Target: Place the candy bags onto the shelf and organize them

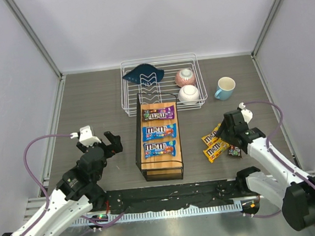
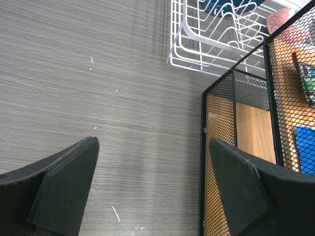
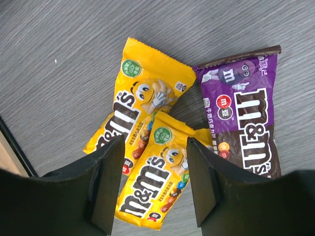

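Observation:
The shelf (image 1: 161, 163), black mesh frame with a wooden top, stands mid-table. On it lie a purple candy bag (image 1: 158, 114) and two blue ones (image 1: 159, 131) (image 1: 160, 148). Right of it, on the table, lie two yellow bags (image 1: 211, 137) (image 1: 216, 151) and a purple one (image 1: 235, 151). My right gripper (image 3: 155, 141) is open just above the lower yellow bag (image 3: 160, 184), which overlaps the other yellow bag (image 3: 142, 98); the purple bag (image 3: 248, 128) is beside them. My left gripper (image 2: 153, 142) is open and empty over bare table, by the shelf's left mesh side (image 2: 219, 162).
A white wire dish rack (image 1: 131, 98) behind the shelf holds a dark blue object (image 1: 145, 73), a pink bowl (image 1: 185, 77) and a white bowl (image 1: 188, 94). A light blue mug (image 1: 225, 88) stands to its right. White walls enclose the table.

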Robot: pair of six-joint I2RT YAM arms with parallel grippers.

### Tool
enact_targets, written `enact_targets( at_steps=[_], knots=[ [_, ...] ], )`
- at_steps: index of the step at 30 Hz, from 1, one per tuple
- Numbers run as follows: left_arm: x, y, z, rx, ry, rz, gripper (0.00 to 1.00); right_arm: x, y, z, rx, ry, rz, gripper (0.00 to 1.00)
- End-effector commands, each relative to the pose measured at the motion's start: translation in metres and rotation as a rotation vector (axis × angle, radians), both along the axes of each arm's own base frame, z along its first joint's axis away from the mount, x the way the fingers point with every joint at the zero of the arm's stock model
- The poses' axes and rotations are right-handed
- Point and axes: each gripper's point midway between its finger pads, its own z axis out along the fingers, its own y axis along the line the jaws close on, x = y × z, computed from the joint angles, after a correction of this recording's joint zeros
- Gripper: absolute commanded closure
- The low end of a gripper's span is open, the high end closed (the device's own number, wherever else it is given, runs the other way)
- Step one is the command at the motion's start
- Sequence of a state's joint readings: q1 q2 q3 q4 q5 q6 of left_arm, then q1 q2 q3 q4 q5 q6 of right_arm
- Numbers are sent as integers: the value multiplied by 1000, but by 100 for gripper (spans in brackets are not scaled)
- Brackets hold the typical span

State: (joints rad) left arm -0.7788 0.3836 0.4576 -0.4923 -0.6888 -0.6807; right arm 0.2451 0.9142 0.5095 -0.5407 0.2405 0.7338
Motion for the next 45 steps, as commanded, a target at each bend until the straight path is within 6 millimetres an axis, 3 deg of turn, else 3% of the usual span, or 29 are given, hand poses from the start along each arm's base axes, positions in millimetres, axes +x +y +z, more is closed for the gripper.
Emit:
enact_targets(
  at_steps=[1,8,14,19,25,34,40,45],
  knots=[
    [2,2,6,-10,-19,22,0,14,-4,-6,-5,-33,-39,43],
    [1,3,5,-11,-20,21,0,11,-7,-26,4,-11,-90,48],
    [1,3,4,-8,-17,21,0,4,-2,-28,64,-29,-121,54],
    [2,2,4,-7,-16,22,0,-3,2,-21,167,-100,-188,60],
    [2,2,4,-7,-15,21,0,-12,1,-9,272,-186,-285,61],
    [2,1,4,-8,-17,19,0,-19,-15,16,216,-265,-303,59],
    [1,1,6,-11,-19,16,0,-11,-15,2,164,-155,-317,58],
    [1,3,7,-16,-26,22,0,-2,-22,3,130,-167,-354,62]
  ],
)
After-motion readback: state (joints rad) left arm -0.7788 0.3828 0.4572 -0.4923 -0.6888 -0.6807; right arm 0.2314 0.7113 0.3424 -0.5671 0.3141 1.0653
